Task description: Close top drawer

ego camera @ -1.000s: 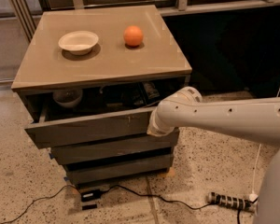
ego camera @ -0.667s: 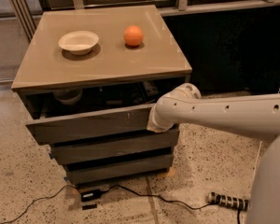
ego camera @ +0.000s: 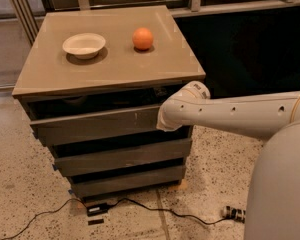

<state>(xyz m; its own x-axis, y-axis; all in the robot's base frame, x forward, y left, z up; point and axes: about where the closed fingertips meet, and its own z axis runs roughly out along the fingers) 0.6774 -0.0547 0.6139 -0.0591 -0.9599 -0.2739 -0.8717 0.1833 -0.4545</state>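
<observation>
The top drawer [ego camera: 97, 126] is a wide grey drawer with a plain front and a small pale scratch, just under the cabinet top. It stands only slightly out, with a dark gap above its front. My gripper [ego camera: 162, 120] is at the end of the white arm, pressed against the right end of the drawer front. Its fingers are hidden behind the wrist.
The cabinet top [ego camera: 110, 66] holds a white bowl [ego camera: 84, 45] and an orange [ego camera: 142, 38]. Two slimmer grey drawer fronts [ego camera: 122, 156] sit below. A black cable and adapter [ego camera: 97, 210] lie on the speckled floor. A dark railing wall stands behind right.
The top drawer has slid inward, from well open with its contents showing to nearly flush. My arm has moved forward with it toward the cabinet.
</observation>
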